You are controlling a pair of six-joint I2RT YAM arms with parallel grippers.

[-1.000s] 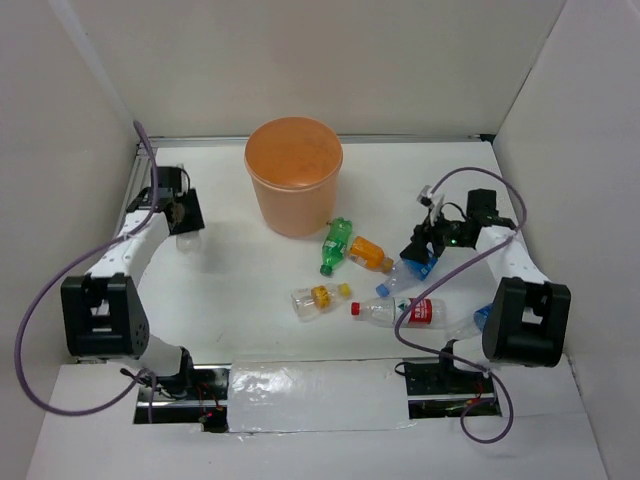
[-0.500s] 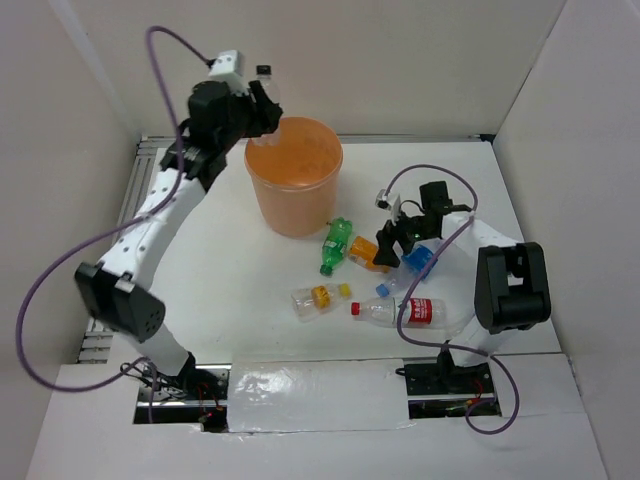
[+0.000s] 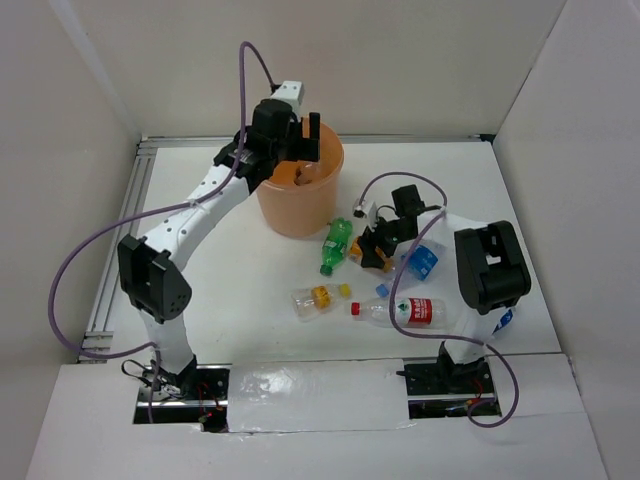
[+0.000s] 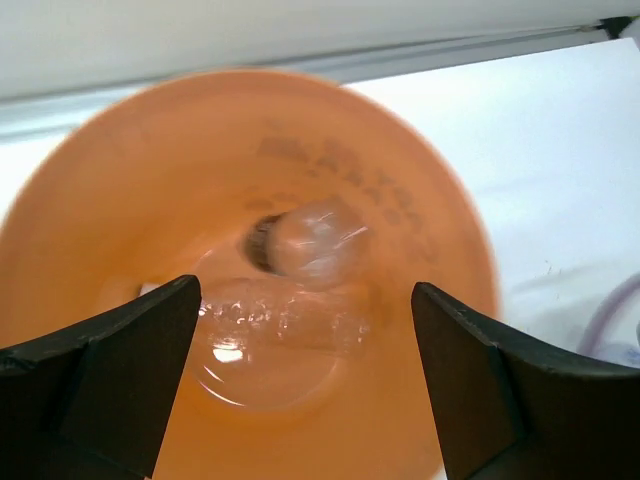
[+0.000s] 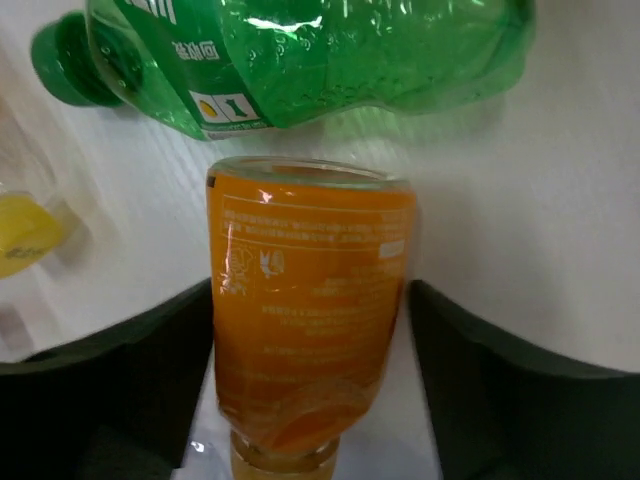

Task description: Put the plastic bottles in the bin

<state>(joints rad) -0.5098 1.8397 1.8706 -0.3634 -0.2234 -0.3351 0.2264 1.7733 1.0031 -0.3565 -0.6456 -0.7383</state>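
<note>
My left gripper point(image 3: 300, 132) hangs open over the orange bin point(image 3: 295, 212). In the left wrist view a clear bottle point(image 4: 305, 270) lies free inside the bin point(image 4: 120, 180), below the open left gripper point(image 4: 305, 292). My right gripper point(image 3: 375, 248) is down at the table, open, its fingers close on either side of the orange bottle point(image 5: 305, 310), which lies flat. The green bottle point(image 5: 320, 50) lies crosswise just beyond it. The top view also shows the green bottle point(image 3: 335, 243), a yellow-labelled bottle point(image 3: 318, 298), a red-labelled bottle point(image 3: 405, 311) and a blue-labelled bottle point(image 3: 421, 262).
White walls enclose the table on three sides. A metal rail point(image 3: 120, 240) runs along the left edge. The right arm's cable point(image 3: 400, 290) loops over the red-labelled bottle. The yellow cap point(image 5: 20, 235) shows at the left of the right wrist view.
The left arm swung from the table's left up over the bin and opened; the clear bottle is now loose in the bin. The right gripper moved left and opened around the orange bottle.
</note>
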